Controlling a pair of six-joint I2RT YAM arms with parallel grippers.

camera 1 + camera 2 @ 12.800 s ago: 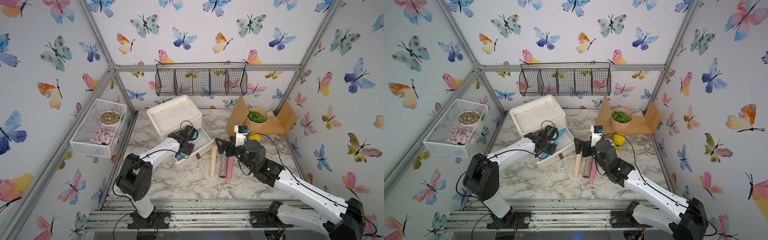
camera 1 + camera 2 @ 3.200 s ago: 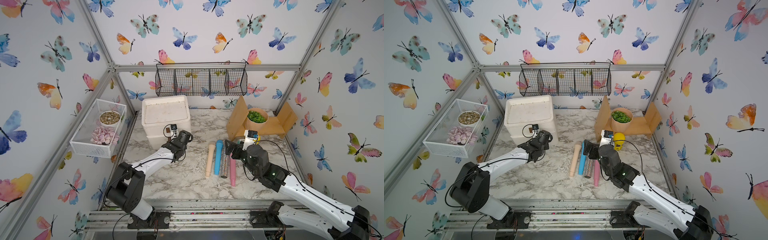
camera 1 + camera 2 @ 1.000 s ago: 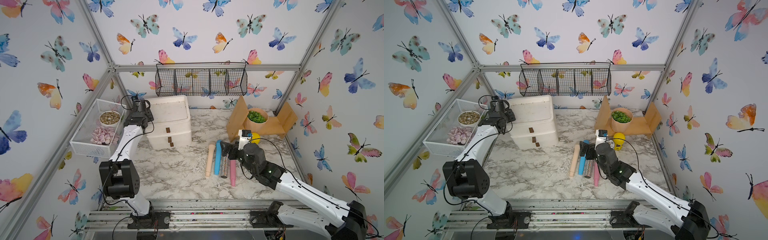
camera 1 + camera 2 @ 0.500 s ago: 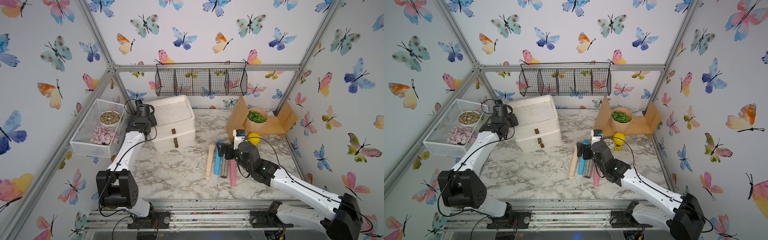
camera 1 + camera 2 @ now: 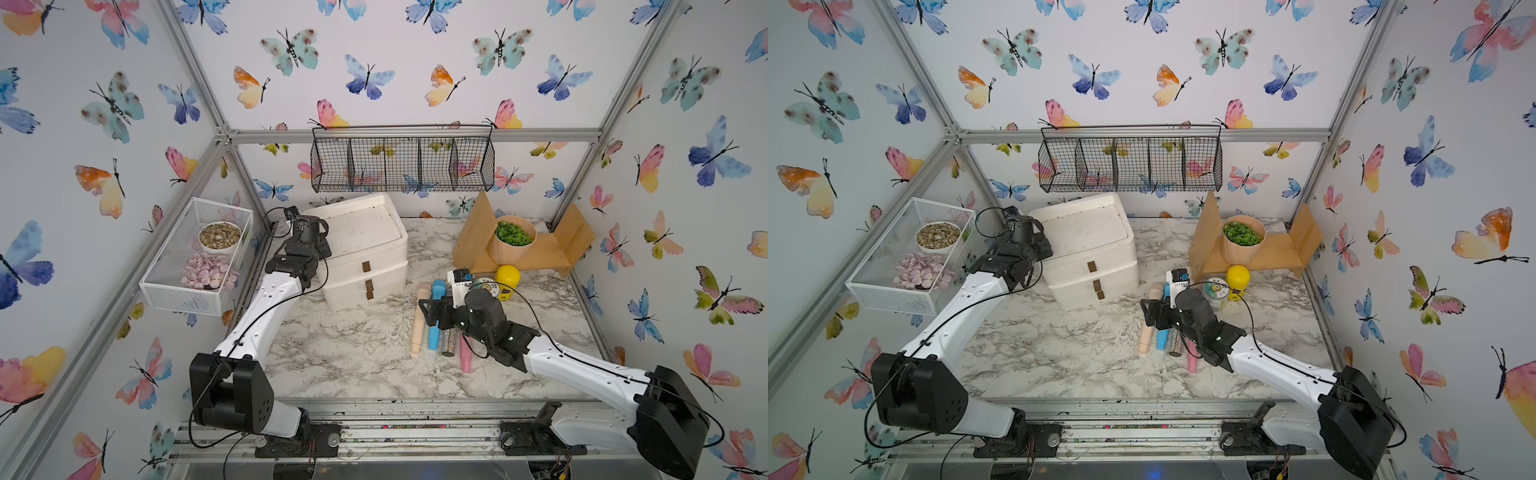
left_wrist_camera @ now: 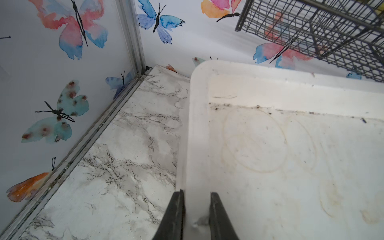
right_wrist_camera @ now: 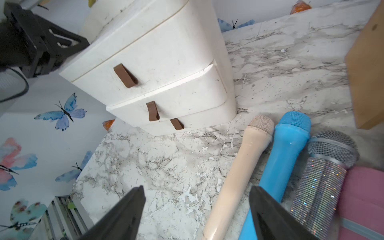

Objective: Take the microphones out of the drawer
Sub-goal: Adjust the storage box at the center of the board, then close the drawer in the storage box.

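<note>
The white drawer unit [image 5: 361,232] [image 5: 1084,232] stands at the back left with its brown-handled drawers pushed in, as the right wrist view [image 7: 166,52] shows. My left gripper [image 5: 320,245] [image 5: 1042,247] [image 6: 196,193] is shut on the rim of the unit's top at its left edge. Several microphones lie side by side on the marble: beige [image 5: 419,320] [image 7: 243,166], blue [image 5: 435,316] [image 7: 284,153], silver glitter [image 7: 324,172] and pink [image 5: 465,357]. My right gripper [image 5: 428,309] [image 5: 1148,311] [image 7: 197,188] hangs open well above the microphones.
A black wire basket [image 5: 401,162] hangs on the back wall. A white mesh tray [image 5: 195,257] with pebbles and pink flowers juts from the left wall. A wooden stand [image 5: 536,253] with a potted plant, a yellow bottle [image 5: 507,278] and a round tin stand at the back right.
The left gripper has closed on the drawer unit's rim and dragged the unit to the right, turning it. The right gripper has slid left over the microphones and narrowed a little.
</note>
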